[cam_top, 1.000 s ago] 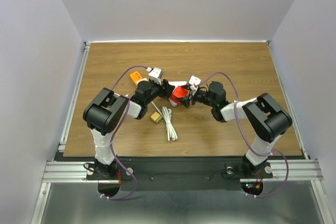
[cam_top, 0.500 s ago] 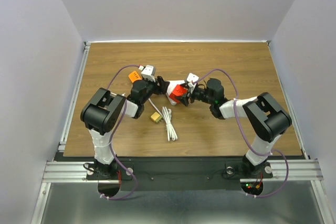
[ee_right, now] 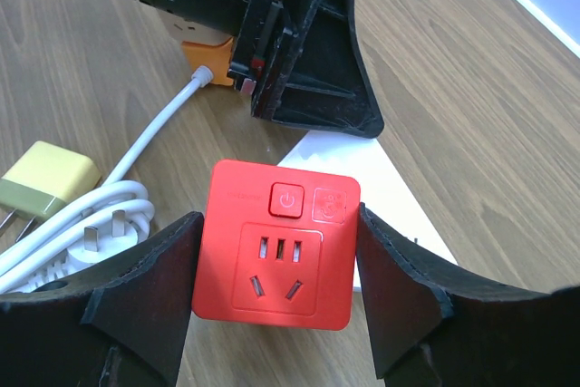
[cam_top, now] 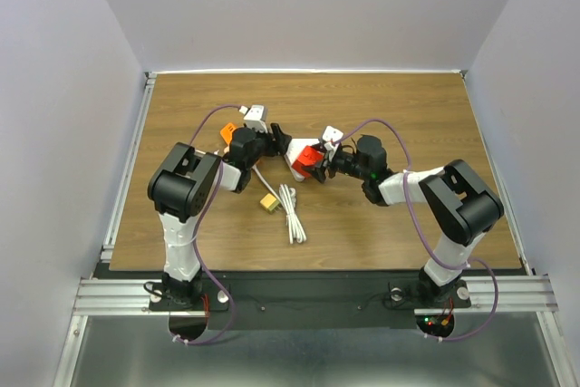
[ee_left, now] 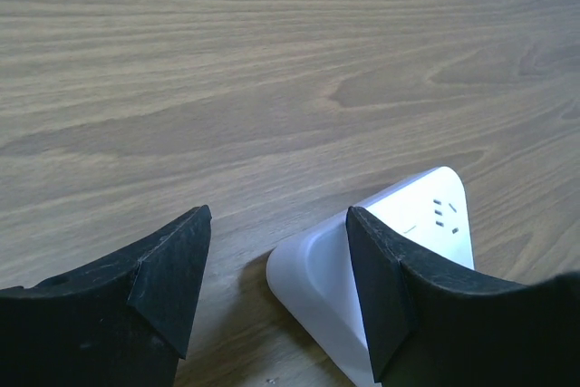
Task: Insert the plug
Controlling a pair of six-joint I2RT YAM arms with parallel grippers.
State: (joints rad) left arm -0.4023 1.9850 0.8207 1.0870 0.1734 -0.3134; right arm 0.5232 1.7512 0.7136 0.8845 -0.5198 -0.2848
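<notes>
Wood table, two sockets, one loose plug.
The right gripper clamps the red socket cube beside the white socket block; the left gripper stands spread, empty. The plug lies toward the bases from it, cable bundled short of the near edge.

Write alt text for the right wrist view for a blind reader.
A red socket cube, power button and slots facing the camera, is clamped between the black jaws of the right gripper. Behind it a white socket block lies on the wooden table by the left gripper; a white cable, its plug and a yellow adapter lie at left.
</notes>
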